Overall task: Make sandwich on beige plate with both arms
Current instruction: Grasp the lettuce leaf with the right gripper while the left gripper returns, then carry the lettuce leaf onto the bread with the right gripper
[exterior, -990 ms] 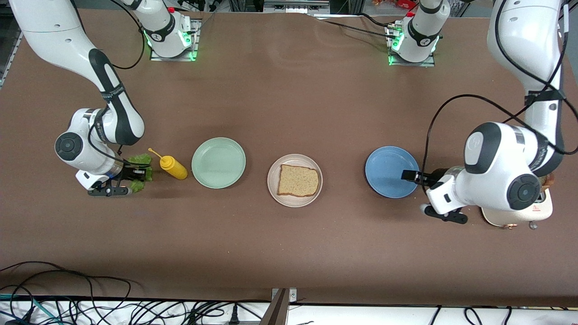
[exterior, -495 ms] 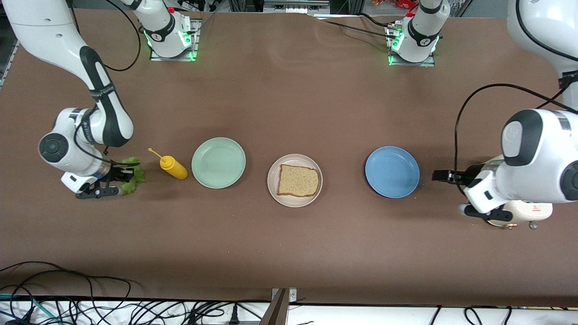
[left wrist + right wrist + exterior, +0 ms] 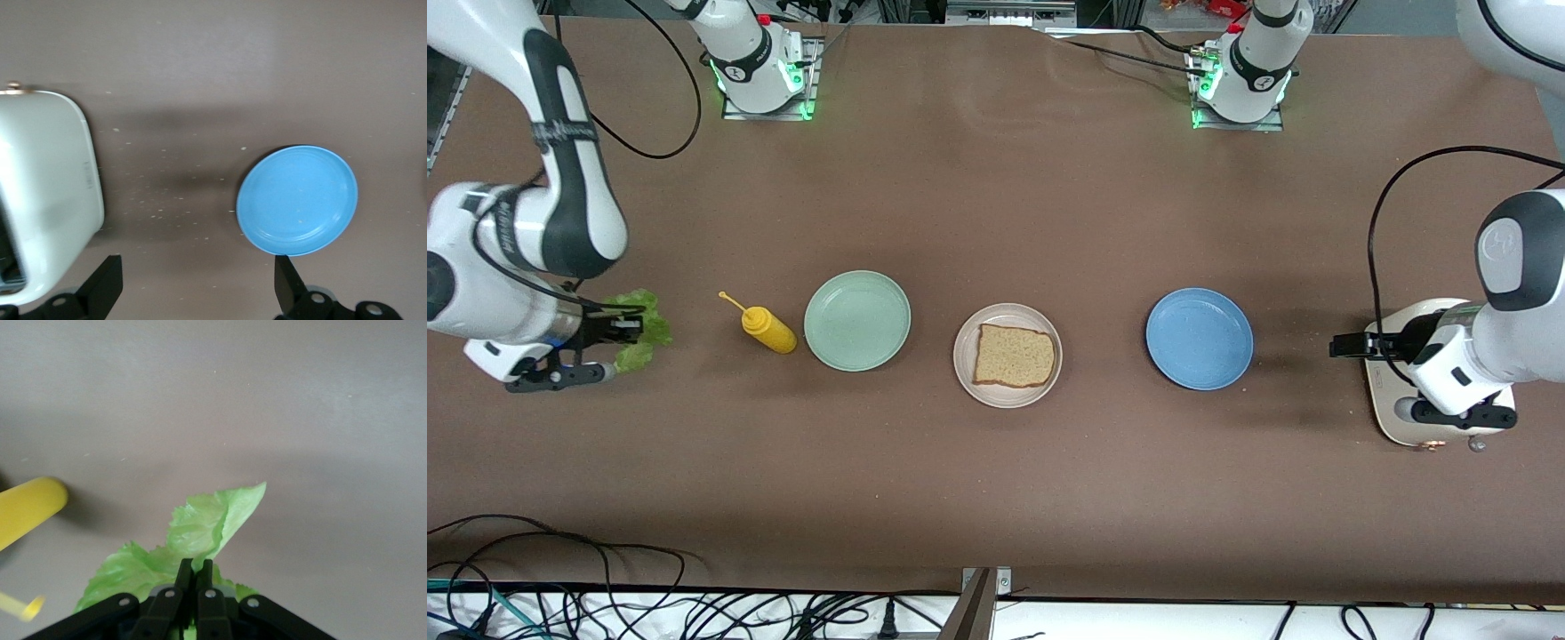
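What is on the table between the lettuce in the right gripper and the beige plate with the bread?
In the front view, two things lie between the lettuce leaf and the beige plate: a yellow mustard bottle standing upright, then a mint-green plate.

Even, diffuse overhead light fills the front view; the brown surface (image 3: 996, 480) reads bright, with a paler sheen toward the arm bases. Shadows are soft and short: faint dark smudges sit beside the blue plate (image 3: 1199, 339) and the yellow bottle (image 3: 765, 328). Green indicator lights glow at both bases. In the left wrist view, a broad soft shadow crosses the surface and the white appliance (image 3: 40, 200) is overexposed and slightly blurred. In the right wrist view, the lettuce (image 3: 207, 527) is sharp, the bottle soft.
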Controlling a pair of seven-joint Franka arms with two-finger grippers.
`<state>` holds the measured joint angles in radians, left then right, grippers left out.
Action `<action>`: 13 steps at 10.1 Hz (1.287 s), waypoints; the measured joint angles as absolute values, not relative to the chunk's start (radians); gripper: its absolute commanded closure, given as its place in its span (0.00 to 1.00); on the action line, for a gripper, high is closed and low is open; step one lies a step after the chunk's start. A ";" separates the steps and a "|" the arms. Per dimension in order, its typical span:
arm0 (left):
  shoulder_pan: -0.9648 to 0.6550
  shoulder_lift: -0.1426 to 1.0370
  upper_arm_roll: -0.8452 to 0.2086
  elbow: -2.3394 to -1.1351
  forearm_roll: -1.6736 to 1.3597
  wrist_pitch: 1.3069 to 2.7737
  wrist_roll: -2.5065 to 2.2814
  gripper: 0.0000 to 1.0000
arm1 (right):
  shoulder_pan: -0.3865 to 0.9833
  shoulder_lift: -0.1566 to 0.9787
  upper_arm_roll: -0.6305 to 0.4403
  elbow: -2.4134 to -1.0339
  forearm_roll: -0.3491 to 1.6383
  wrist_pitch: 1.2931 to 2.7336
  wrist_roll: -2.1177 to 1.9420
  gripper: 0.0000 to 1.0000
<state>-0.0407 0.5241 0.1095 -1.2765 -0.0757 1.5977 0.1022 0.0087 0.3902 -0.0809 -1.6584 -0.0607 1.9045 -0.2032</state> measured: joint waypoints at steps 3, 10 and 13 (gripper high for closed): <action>-0.041 0.511 0.124 -1.276 -0.018 1.598 0.102 0.00 | 0.026 0.363 -0.023 -1.522 -0.045 1.696 -0.102 1.00; -0.025 0.462 0.185 -1.277 -0.012 1.596 0.103 0.00 | 0.325 0.453 0.087 -1.509 -0.001 1.855 0.704 1.00; -0.014 0.462 0.186 -1.278 -0.011 1.596 0.103 0.00 | 0.464 0.531 0.088 -1.509 0.034 2.046 1.119 1.00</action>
